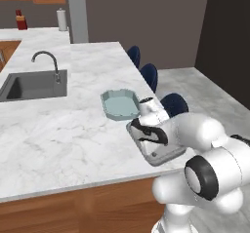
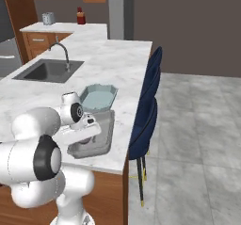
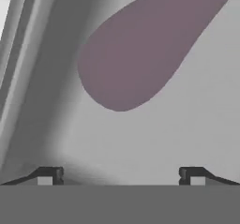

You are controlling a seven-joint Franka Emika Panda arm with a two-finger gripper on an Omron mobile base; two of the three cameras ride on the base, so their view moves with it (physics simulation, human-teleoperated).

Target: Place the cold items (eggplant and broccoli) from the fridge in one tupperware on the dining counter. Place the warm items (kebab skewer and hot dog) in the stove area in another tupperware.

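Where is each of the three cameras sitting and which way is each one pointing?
Left base view: behind the arm's left, facing forward-down over the marble counter; arm at lower right, above the grey tupperware.
Right base view: behind the arm's right, facing the same counter; arm at lower left, blue stools beside it.
Hand view: on the hand, looking close into the grey tupperware at the purple eggplant; the jaws' tips stand wide apart.
Both base views share the sink and teal tupperware.
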